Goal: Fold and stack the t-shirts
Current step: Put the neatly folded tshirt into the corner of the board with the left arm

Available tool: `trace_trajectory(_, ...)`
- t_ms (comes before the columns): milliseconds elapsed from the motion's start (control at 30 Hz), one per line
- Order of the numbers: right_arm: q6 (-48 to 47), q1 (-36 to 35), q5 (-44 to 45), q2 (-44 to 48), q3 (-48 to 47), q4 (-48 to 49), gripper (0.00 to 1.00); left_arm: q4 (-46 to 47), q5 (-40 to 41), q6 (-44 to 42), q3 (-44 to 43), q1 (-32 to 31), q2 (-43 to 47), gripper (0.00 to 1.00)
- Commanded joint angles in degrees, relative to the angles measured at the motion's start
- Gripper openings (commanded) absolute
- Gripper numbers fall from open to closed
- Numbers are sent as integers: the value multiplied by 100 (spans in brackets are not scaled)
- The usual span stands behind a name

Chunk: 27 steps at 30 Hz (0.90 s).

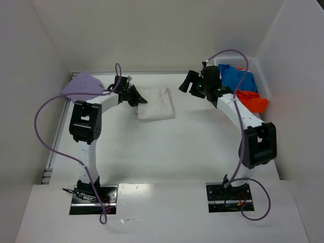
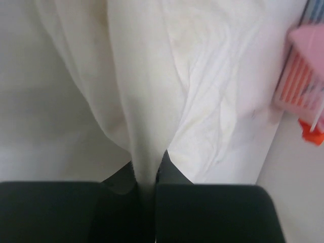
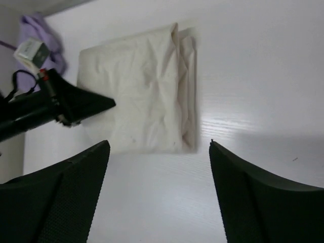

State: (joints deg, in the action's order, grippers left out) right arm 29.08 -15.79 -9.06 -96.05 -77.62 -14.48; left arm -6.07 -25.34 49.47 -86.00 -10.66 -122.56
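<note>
Left gripper (image 2: 146, 169) pinches 9 o'clock edge of folded off-white cloth t-shirt (image 1: 158, 103); right gripper (image 1: 188, 82) wide, empty. Best: drag low, flat.

Bright, even light from overhead floods the white bench (image 1: 192, 147), which comes close to washing out. The off-white t-shirt (image 1: 156, 103) near its far edge barely separates from it. Shadows are soft and faint. In its wrist view the left tool (image 2: 146, 174) is a dark, out-of-focus mass. The right tool (image 3: 159, 144) is blurred too, with a grey shadow band on the bench beside it.
</note>
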Motion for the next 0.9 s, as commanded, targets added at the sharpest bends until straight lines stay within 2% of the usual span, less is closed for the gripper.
trace_trajectory(0,-121,32,-148,622,238,16,87,-264,336,-254,-558,291,-100,0)
trace_trajectory(200,-60,32,-272,1193,1003,-37,93,-684,337,-429,-1454,907,-487,0)
trace_trajectory(567,185,32,-272,2107,1890,-353,93,-1467,407,-754,-3404,1558,-1340,0)
trace_trajectory(700,291,32,-342,2397,2181,-415,93,-2246,319,-974,-4783,1751,-1981,0)
trace_trajectory(733,291,32,-342,2459,2242,-415,93,-2450,319,-975,-5587,1751,-2130,0)
trace_trajectory(833,291,32,-342,2520,2295,-477,93,-3390,319,-1045,-7092,1865,-2876,0)
trace_trajectory(867,291,32,-342,2521,2296,-477,93,-3593,319,-1045,-8150,1944,-3287,0)
